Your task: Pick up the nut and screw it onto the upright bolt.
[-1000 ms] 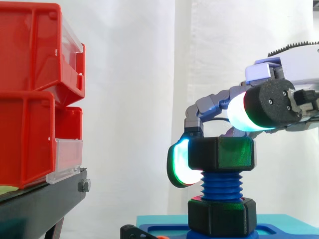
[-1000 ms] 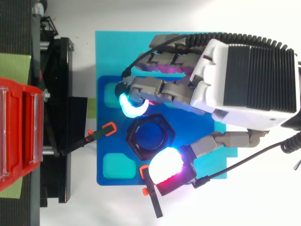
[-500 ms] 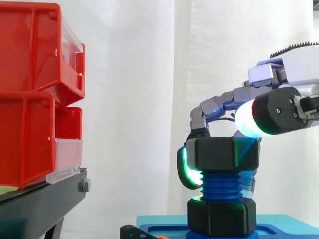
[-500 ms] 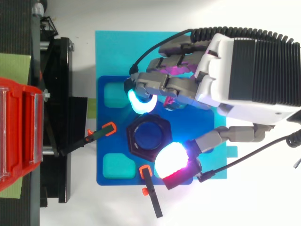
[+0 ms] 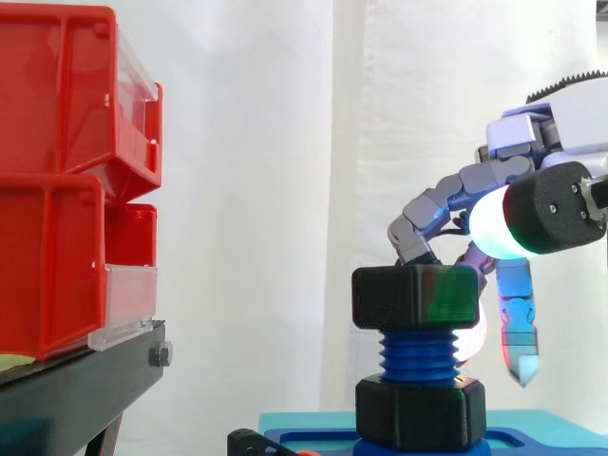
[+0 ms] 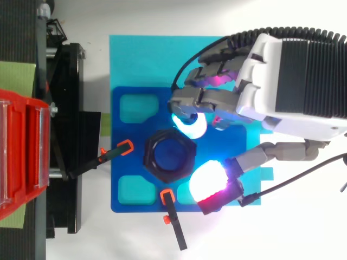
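Just beside the black nut (image 5: 415, 296) atop the blue bolt (image 5: 418, 353), the hand (image 6: 287, 81) hangs open, gripping nothing.

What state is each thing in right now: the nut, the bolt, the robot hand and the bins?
nut: seated on the bolt's top, thread bare below it.
bolt: upright on the blue base.
robot hand: open, fingertips beside the nut, not clamped on it.
red bins: stacked on the black stand.
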